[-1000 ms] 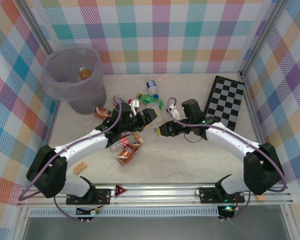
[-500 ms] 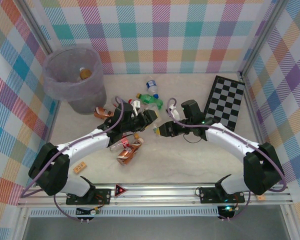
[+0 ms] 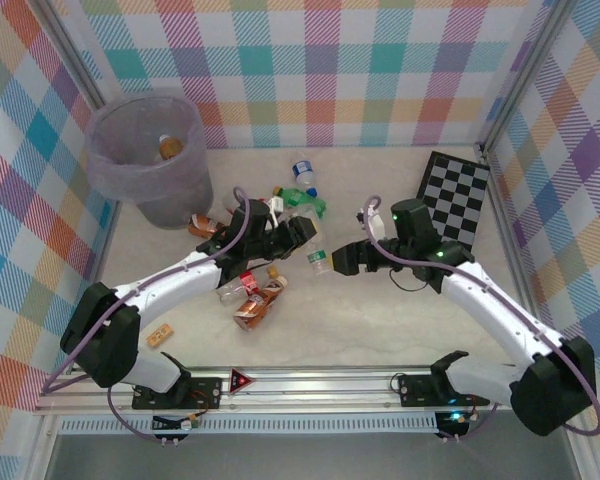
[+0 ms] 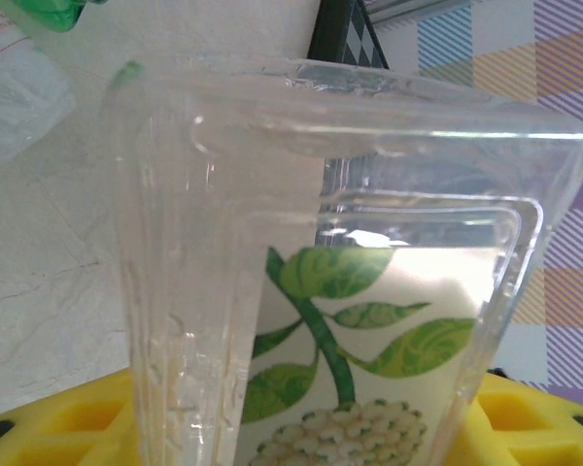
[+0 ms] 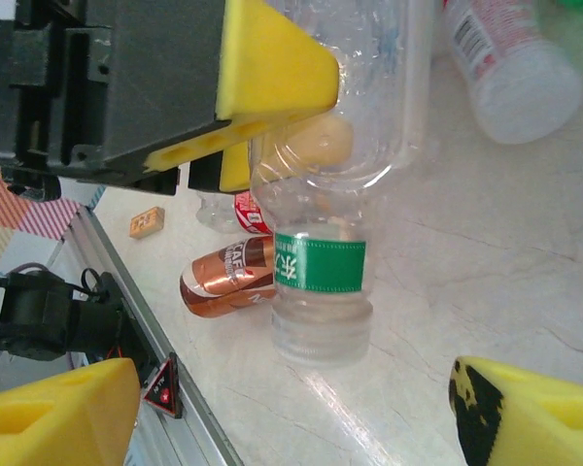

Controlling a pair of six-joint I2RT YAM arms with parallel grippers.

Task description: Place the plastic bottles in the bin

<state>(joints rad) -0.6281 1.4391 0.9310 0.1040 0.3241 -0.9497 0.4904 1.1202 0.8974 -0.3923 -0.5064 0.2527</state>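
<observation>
Rightward and back has gone the right arm (image 3: 480, 295), away from the middle of the table. Its right gripper (image 3: 342, 258) has sprung wide and let go, while the left gripper (image 3: 298, 232) has closed in. That reads as a handover finished, so the carry now falls to the left arm. The bin (image 3: 170, 195) stands well behind and to the left of the left jaws, with one bottle showing inside. Loose bottles (image 3: 255, 300) lie just below those jaws. Pinched between them by its body is the clear bottle (image 3: 314, 252), its neck pointing toward the open right jaws but free of them.

From above the grip is hard to read. The right wrist view shows a yellow pad (image 5: 272, 68) pressed into the bottle's side, and a green band (image 5: 321, 264) above the pale cap (image 5: 321, 335). The left wrist view adds a leaf-printed label (image 4: 350, 388).
</observation>
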